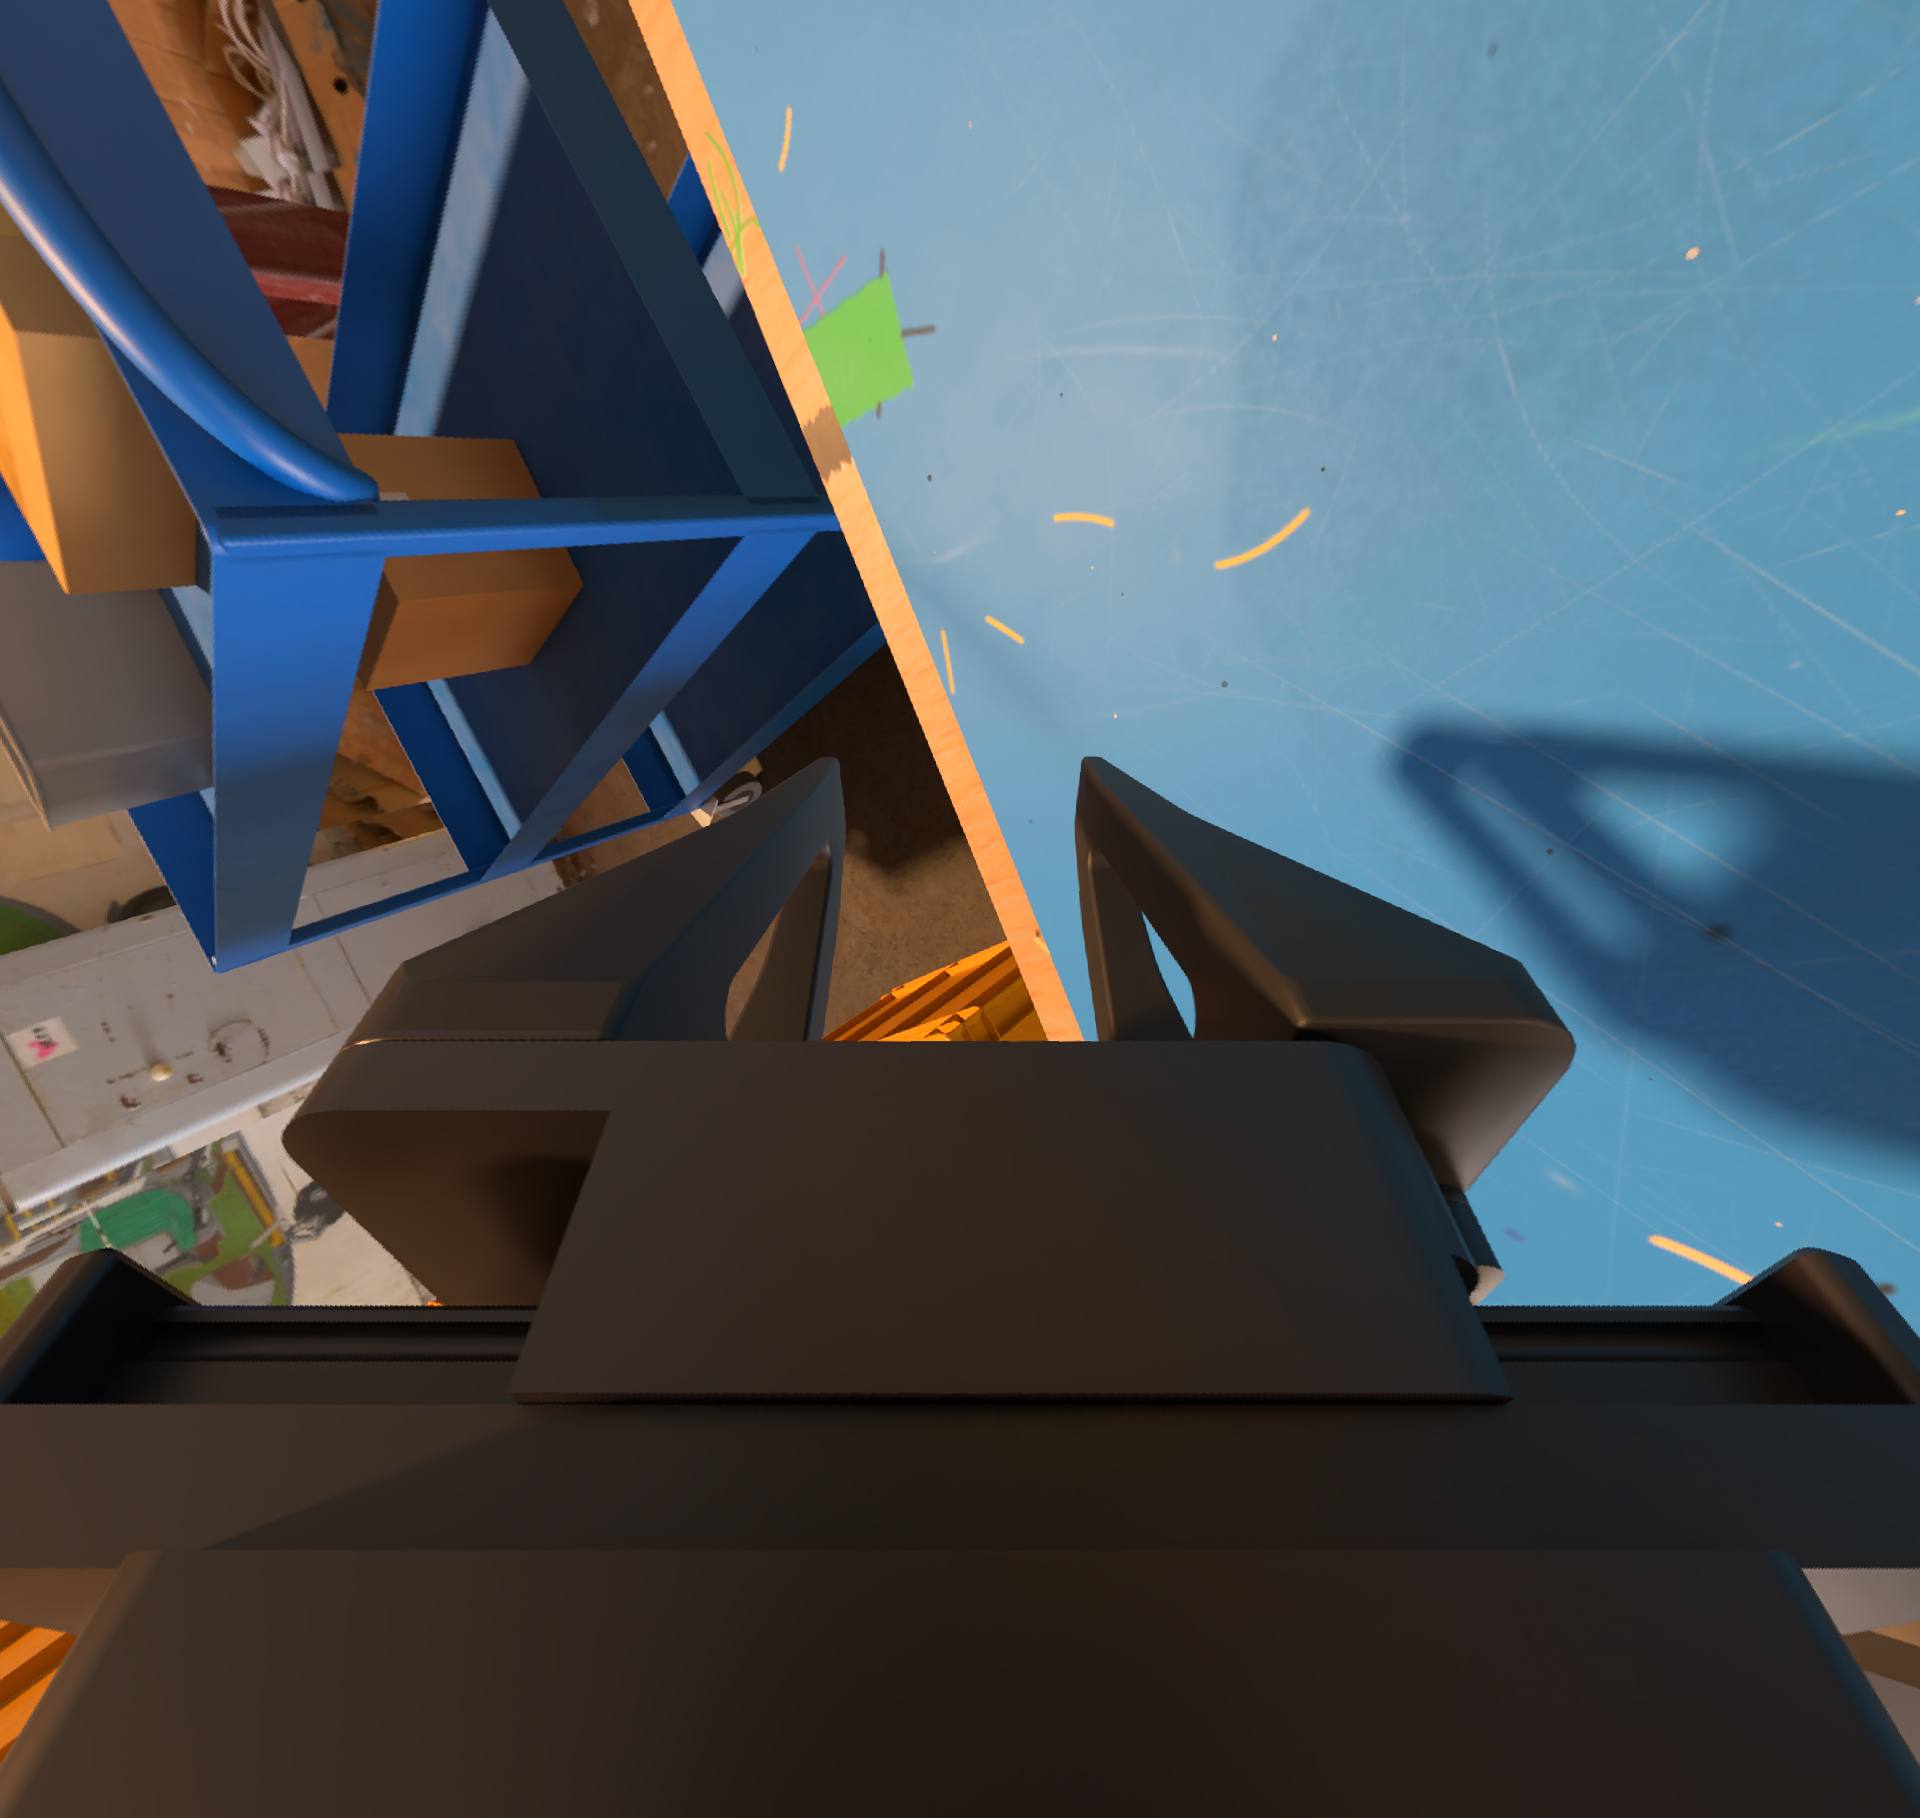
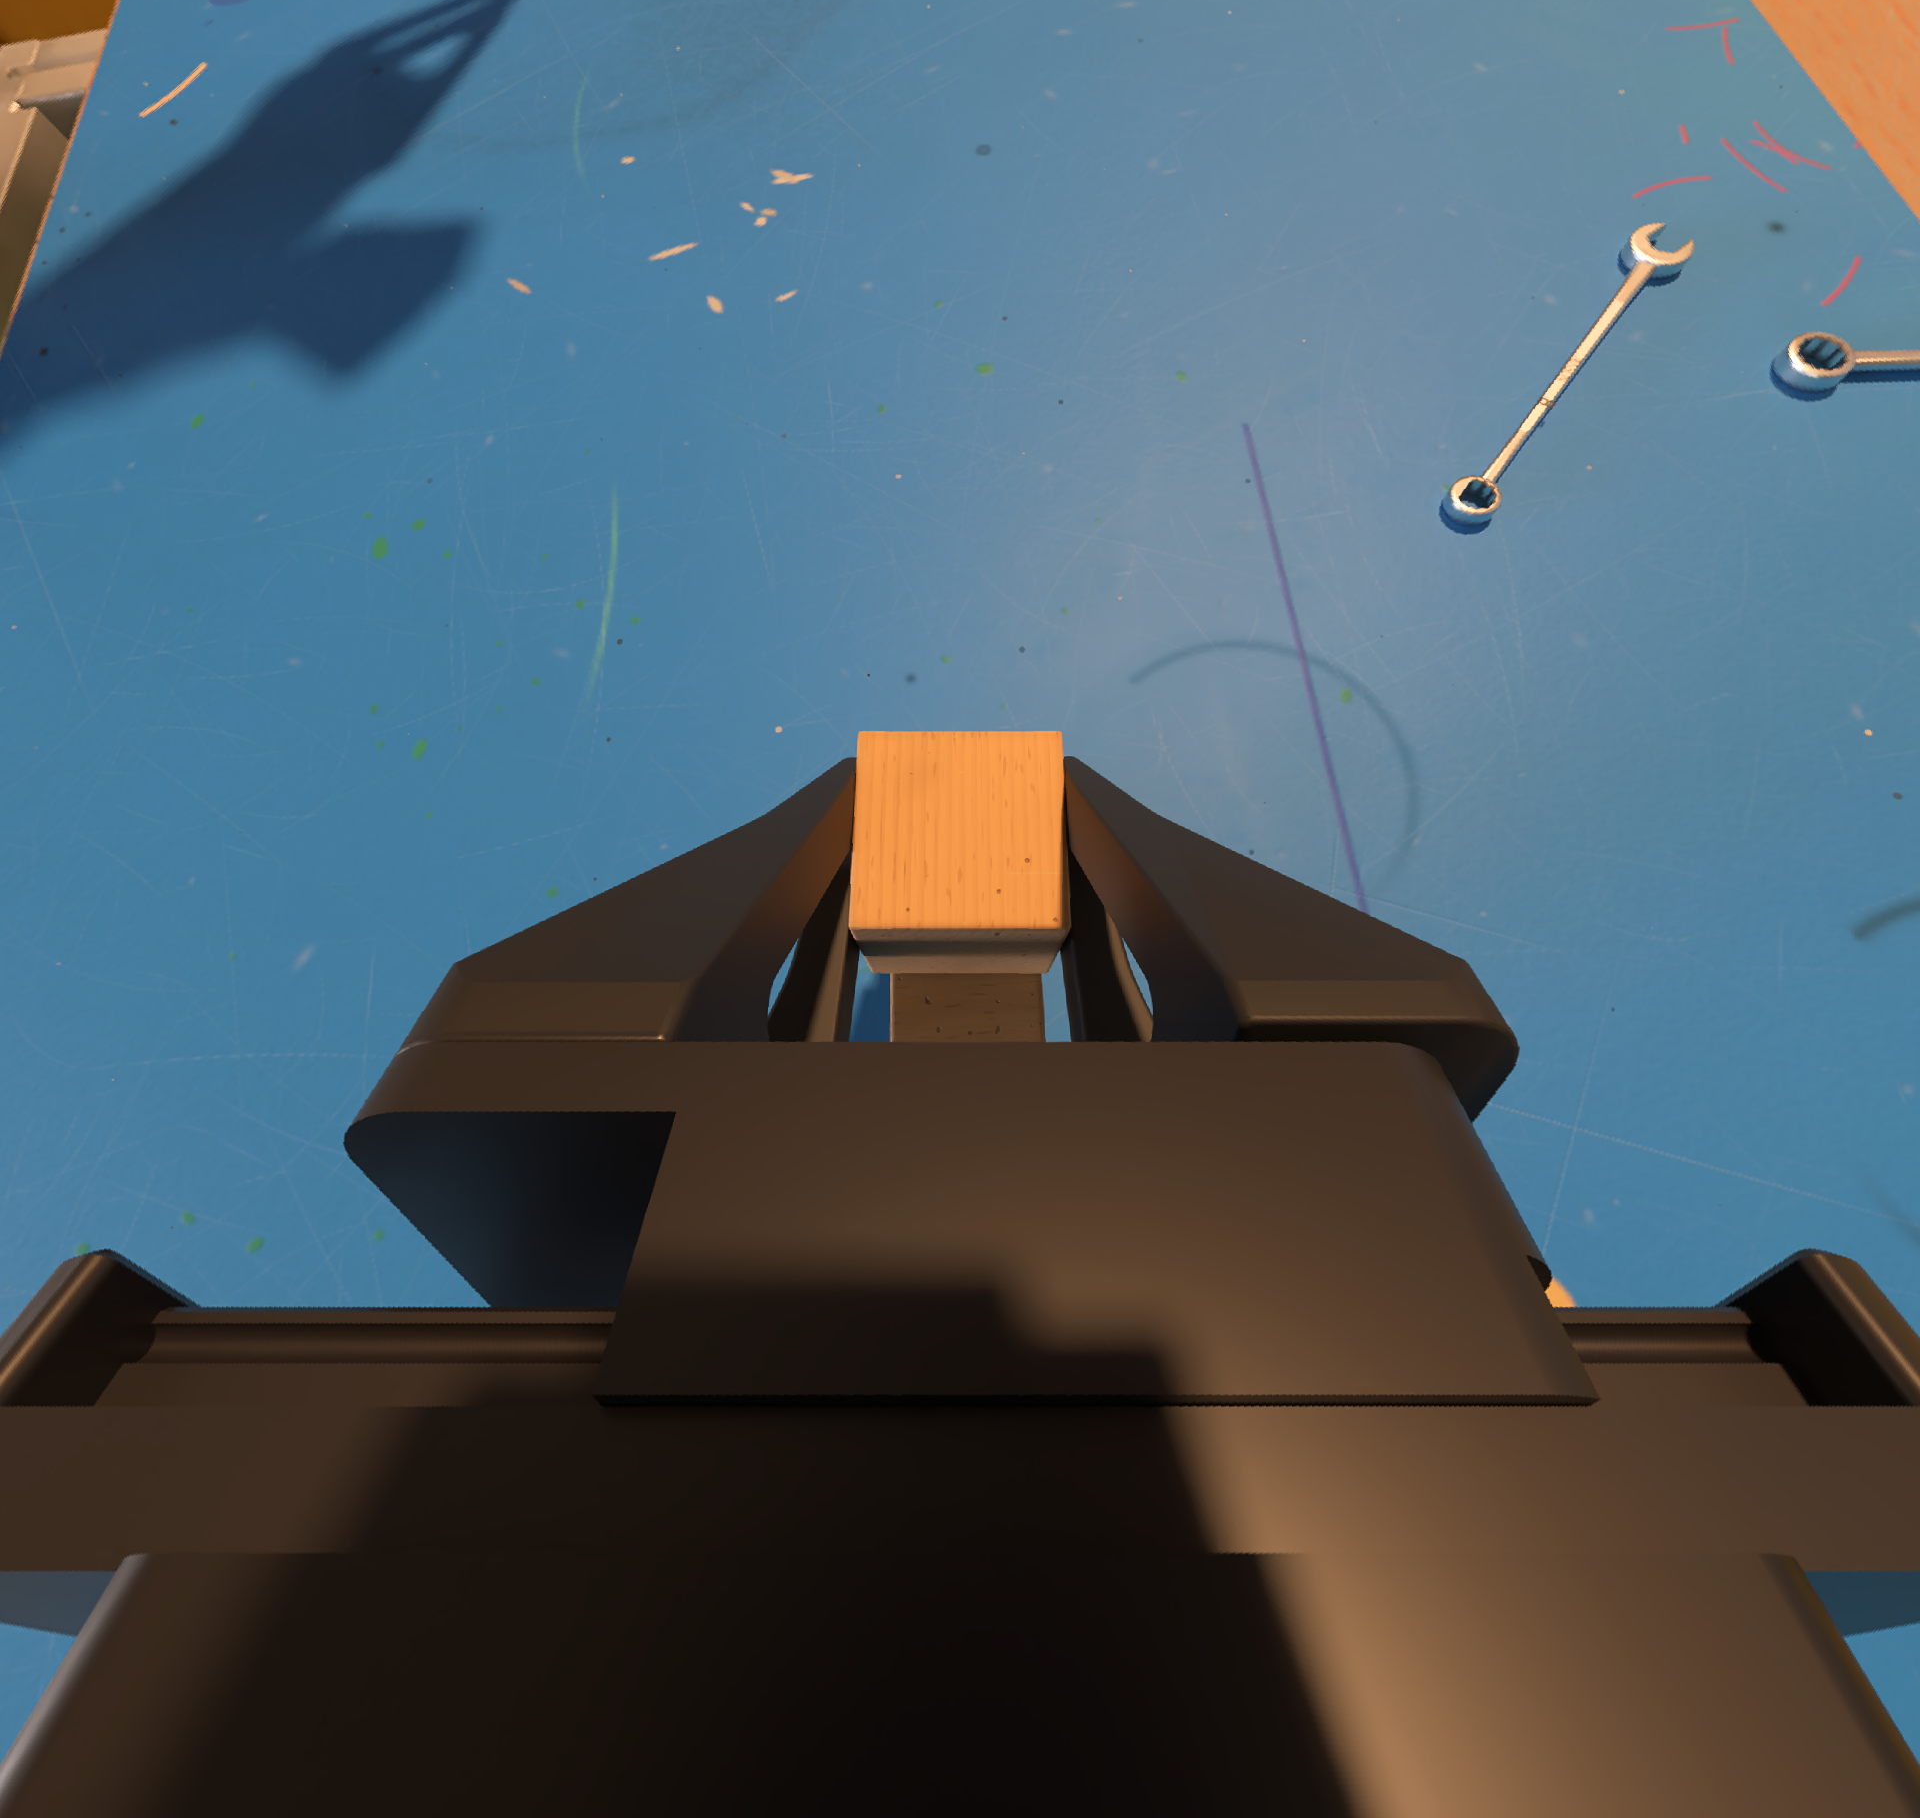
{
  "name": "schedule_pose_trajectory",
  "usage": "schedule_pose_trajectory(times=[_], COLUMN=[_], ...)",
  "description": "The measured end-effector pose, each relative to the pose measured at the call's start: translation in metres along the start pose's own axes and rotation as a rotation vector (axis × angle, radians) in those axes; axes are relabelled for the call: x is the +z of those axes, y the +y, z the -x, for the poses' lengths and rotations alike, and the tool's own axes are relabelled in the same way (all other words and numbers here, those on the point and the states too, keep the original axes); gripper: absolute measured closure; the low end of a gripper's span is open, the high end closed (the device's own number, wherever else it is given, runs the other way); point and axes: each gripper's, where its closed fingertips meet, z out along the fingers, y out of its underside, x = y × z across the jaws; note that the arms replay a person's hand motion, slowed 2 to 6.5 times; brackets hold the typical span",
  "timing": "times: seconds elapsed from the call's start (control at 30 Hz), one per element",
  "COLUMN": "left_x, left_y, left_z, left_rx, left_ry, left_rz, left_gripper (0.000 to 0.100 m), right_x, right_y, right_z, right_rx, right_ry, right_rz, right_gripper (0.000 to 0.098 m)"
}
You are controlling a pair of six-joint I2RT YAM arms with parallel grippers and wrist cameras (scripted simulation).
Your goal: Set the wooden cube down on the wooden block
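My right gripper (image 2: 958, 781) pinches the wooden cube (image 2: 958, 838) between both fingers, above the blue table (image 2: 727, 521). Just under the cube I see a piece of the wooden block (image 2: 966, 1008); if they touch, I cannot tell. Two wrenches (image 2: 1558, 386) lie toward 2 o'clock. My left gripper (image 1: 958, 781) is spread and holds nothing, at the table edge beside a blue shelf (image 1: 468, 542)

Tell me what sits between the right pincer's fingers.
In the right wrist view, the right pincer is clamped on the wooden cube; another wooden piece shows just below it.
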Motion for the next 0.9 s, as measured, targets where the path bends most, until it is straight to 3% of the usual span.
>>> schedule_pose_trajectory(times=[0.17, 0.53, 0.73, 0.9], left_x=[0.013, 0.039, 0.047, 0.049], left_y=[0.003, 0.001, -0.003, -0.005], left_z=[-0.001, -0.001, -0.002, -0.003], left_rx=[0.005, 0.071, 0.079, 0.089], left_ry=[0.025, 0.068, 0.095, 0.101], left_rz=[0.039, 0.106, 0.119, 0.136], left_gripper=[0.069, 0.069, 0.074, 0.094], right_x=[0.001, 0.002, 0.002, 0.002], right_y=[-0.001, -0.001, -0.001, -0.001], right_z=[0.000, 0.000, 0.000, 0.000], right_rx=[-0.008, -0.015, -0.020, -0.019], right_ry=[-0.002, -0.006, -0.007, -0.009], right_rz=[0.000, -0.003, -0.003, -0.006], right_gripper=[0.0678, 0.0678, 0.0678, 0.0678])
